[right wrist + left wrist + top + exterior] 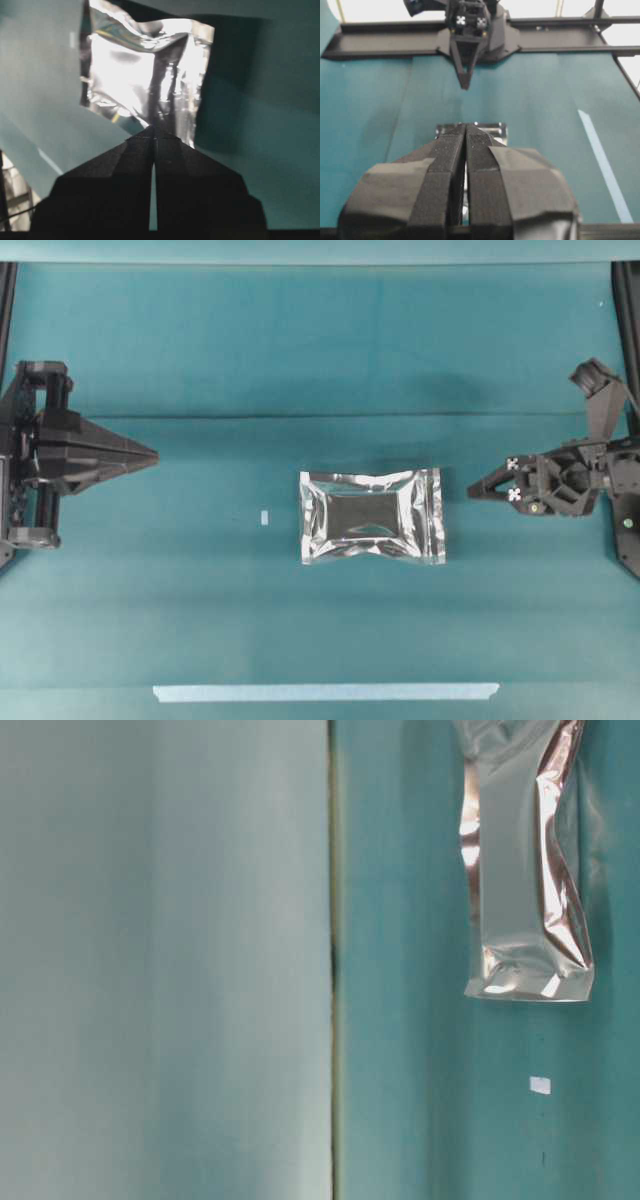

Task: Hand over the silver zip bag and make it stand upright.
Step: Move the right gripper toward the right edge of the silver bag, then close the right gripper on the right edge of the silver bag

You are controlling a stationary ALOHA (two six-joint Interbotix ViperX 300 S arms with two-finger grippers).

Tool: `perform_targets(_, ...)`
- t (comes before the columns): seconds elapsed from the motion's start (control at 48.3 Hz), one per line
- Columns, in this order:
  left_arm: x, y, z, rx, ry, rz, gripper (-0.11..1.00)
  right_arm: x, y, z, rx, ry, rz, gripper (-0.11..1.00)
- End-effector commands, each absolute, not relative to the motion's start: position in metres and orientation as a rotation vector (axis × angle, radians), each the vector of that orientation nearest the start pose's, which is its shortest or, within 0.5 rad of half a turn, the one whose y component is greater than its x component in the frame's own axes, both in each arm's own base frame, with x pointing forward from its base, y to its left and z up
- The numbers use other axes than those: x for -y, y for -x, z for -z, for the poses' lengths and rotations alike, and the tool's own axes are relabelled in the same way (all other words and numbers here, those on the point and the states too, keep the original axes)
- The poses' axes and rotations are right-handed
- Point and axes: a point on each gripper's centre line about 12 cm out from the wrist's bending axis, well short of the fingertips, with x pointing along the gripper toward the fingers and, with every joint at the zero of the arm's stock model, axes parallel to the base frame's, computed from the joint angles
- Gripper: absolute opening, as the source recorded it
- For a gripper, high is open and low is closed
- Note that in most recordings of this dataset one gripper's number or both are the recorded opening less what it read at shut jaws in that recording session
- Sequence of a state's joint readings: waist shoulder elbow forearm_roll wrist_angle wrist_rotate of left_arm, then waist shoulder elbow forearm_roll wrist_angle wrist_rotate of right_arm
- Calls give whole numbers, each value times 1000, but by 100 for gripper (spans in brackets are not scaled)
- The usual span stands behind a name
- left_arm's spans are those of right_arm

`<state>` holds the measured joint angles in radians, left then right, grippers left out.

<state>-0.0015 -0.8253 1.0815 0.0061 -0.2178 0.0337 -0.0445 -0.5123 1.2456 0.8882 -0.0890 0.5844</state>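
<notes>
The silver zip bag lies flat on the teal table, a little right of centre. It is a shiny crinkled foil pouch with a dark puffed middle. It also shows in the table-level view, behind my fingers in the left wrist view and large in the right wrist view. My left gripper is shut and empty, far left of the bag. My right gripper is shut and empty, a short way right of the bag's right edge, not touching it.
A small pale tape scrap lies left of the bag. A long pale tape strip runs along the table's front edge. A seam in the teal cloth crosses the table behind the bag.
</notes>
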Motion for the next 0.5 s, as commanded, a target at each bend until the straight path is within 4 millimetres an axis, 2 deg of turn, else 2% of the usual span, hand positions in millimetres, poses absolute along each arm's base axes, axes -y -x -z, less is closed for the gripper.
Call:
perform_targets(0.0, 3, -231, -305, -9, -43, 13, -1, 17, -223, -141, -473, -1426, 599, 12)
perform_targets(0.062, 3, -231, -305, -9, -43, 16, -1, 15, -224, -139, -483, -1432, 608, 25)
perform_targets(0.228, 2, -232, -299, -40, -44, 12, -1, 12, -238, -136, -499, -1455, 625, 72)
perform_targets(0.29, 2, -233, -296, -58, -45, 12, -1, 9, -243, -135, -506, -1447, 625, 85)
perform_targets(0.352, 2, -233, -295, -64, -45, 12, -1, 9, -248, -132, -497, -1439, 634, 90)
perform_targets(0.476, 2, -234, -294, -69, -43, 12, -1, 11, -257, -125, -480, -1438, 672, 85)
